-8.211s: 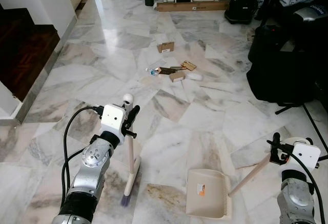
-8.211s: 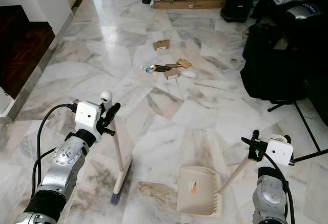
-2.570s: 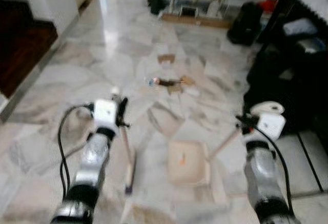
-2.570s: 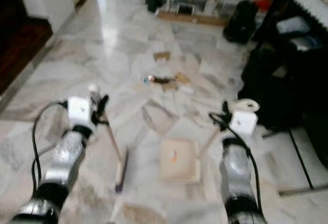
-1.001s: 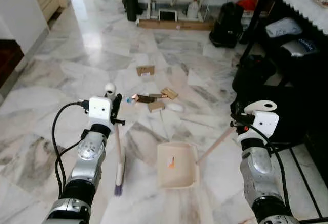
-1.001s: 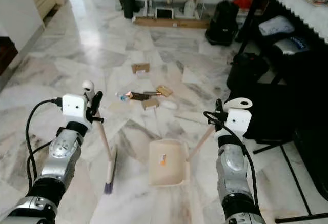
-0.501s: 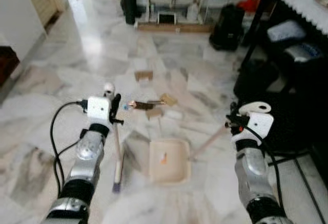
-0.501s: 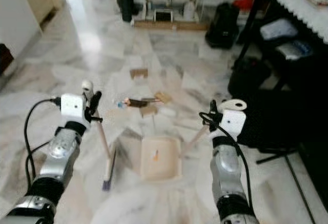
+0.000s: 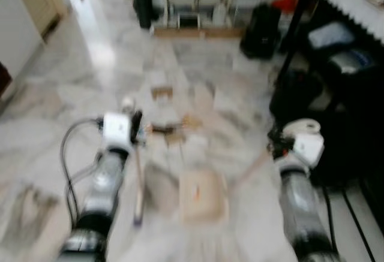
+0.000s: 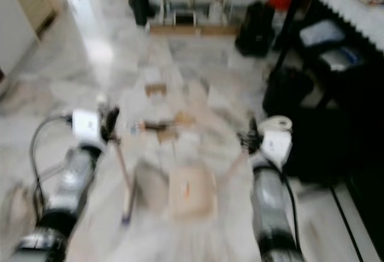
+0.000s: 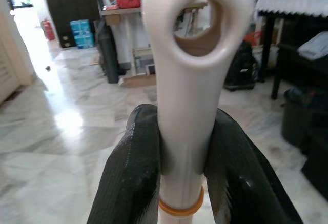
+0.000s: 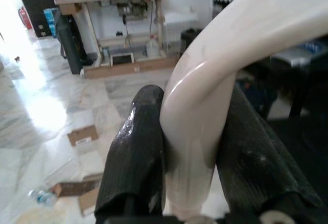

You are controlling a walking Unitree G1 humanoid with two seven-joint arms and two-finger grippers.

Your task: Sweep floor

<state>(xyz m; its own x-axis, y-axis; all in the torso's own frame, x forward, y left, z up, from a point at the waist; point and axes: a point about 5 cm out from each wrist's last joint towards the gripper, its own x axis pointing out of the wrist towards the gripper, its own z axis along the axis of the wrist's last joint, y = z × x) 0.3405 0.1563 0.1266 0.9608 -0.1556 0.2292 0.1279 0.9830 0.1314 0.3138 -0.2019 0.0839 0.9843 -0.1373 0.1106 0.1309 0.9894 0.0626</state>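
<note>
Nothing swept yet: our left gripper [image 11: 182,162] clamps the broom [image 9: 137,181], right gripper [image 12: 189,167] clamps the dustpan [image 9: 203,195], and the litter [image 9: 171,131] lies just ahead.

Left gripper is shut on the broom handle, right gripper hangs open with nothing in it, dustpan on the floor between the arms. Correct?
Not quite: the right gripper is shut on the dustpan handle, as the right wrist view shows. The left gripper does grip the broom handle.

Silver arms (black cables), white wrists
</note>
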